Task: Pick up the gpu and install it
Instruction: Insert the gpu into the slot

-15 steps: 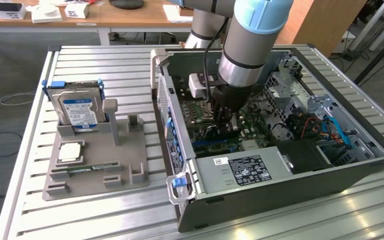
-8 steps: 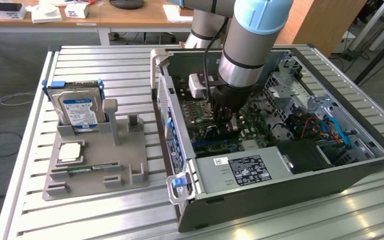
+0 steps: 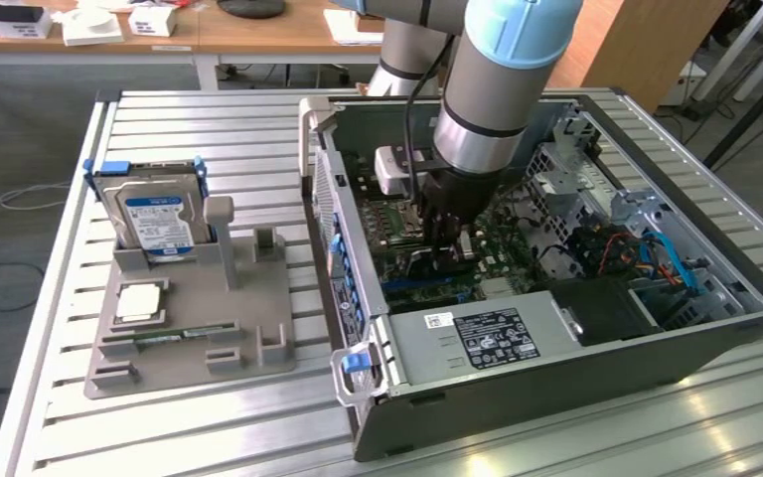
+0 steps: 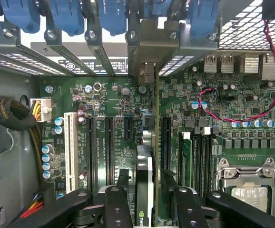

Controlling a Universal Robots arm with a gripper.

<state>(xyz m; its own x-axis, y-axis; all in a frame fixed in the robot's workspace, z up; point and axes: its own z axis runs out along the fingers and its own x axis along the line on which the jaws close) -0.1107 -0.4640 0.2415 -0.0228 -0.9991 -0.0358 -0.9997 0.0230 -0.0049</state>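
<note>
The gpu (image 4: pixel 145 180) stood on its edge in an expansion slot of the motherboard (image 4: pixel 123 95), inside the open computer case (image 3: pixel 699 328). From my wrist I saw it from above as a narrow strip – the black cooler face on one side, the thin green board on the other. Its silver end bracket (image 4: pixel 147 52) sat at the rear wall of the case, in the row of slot covers, under the blue latches (image 4: pixel 111 16).

My gripper (image 4: pixel 152 192) hung directly over the card. My fingers (image 4: pixel 116 204) were spread, one on each side of it, and I could see a little gap between each finger and the card, so I was not pinching it.

Beside the gpu were the empty black slots and one white slot (image 4: pixel 71 147). On the other side were the memory slots and the metal processor socket (image 4: pixel 249 185), and a red and black cable (image 4: pixel 270 71) curved over the board near the rear ports.

In the exterior view my arm (image 3: pixel 495 89) reached down into the case, which lay on its side on a slatted metal table (image 3: pixel 156 427). The power supply (image 3: pixel 475 338) with its label was in the near part of the case. At the exterior view's left stood a grey holder (image 3: pixel 255 318) – it carried a hard drive (image 3: pixel 154 219) upright, a processor (image 3: pixel 140 303) lying flat and a narrow memory stick (image 3: pixel 170 338).
</note>
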